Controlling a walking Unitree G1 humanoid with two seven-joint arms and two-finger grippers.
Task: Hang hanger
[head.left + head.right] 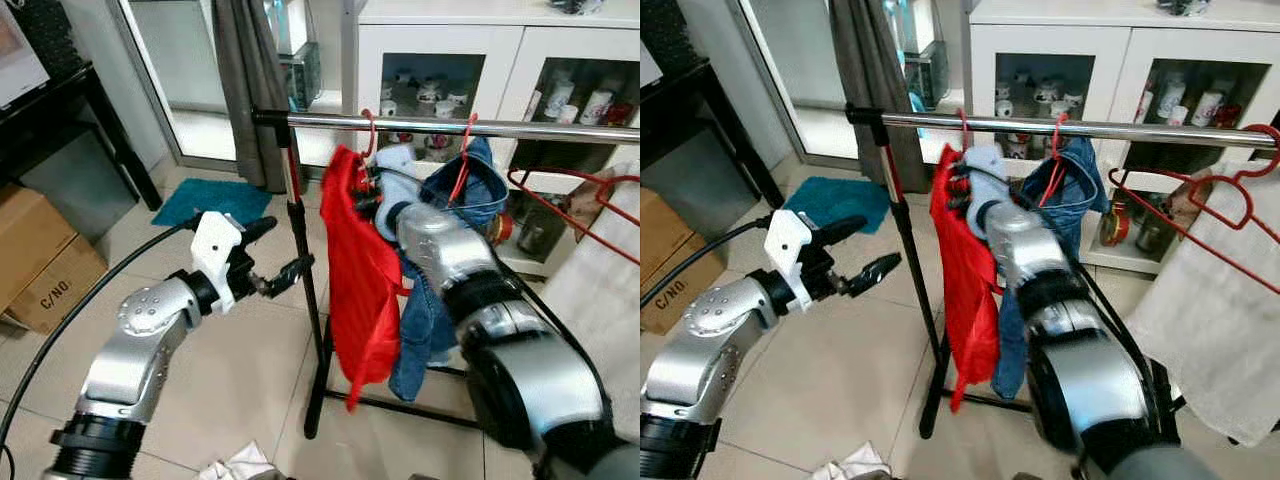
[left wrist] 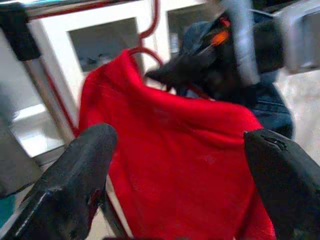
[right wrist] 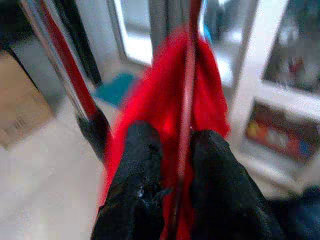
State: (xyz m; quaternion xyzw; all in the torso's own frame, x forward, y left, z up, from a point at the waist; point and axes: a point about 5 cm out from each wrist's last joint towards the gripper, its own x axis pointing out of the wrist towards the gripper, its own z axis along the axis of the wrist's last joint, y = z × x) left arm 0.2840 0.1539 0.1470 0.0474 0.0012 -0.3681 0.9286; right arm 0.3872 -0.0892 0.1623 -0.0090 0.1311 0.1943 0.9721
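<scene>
2 grippers are at work in front of us, and both are close to the clothes rack. Our right gripper (image 3: 172,187) is up at the rail (image 1: 520,127), with its fingers closed to a thin gap around the red wire of the hanger (image 1: 367,135), just under the hook. That hook seems to sit over the rail already, beside a denim garment (image 1: 470,185) on its own red hanger, but we cannot tell if it rests fully. The red shirt (image 1: 362,270) hangs down from the hanger, next to the rack's upright pole (image 1: 303,260). Our left gripper (image 1: 282,252) waits at the other side of the pole with its fingers wide apart and nothing between them, pointing at the shirt. We judge the hanger to be light, stiff and smooth, so it can turn or slip in the fingers; the neck below the hook is the good place to hold it. The shirt is soft and gives no firm hold, and its weight may swing the hanger. 1 more red hanger (image 1: 1200,215) hangs empty near the white towel (image 1: 1205,320).
</scene>
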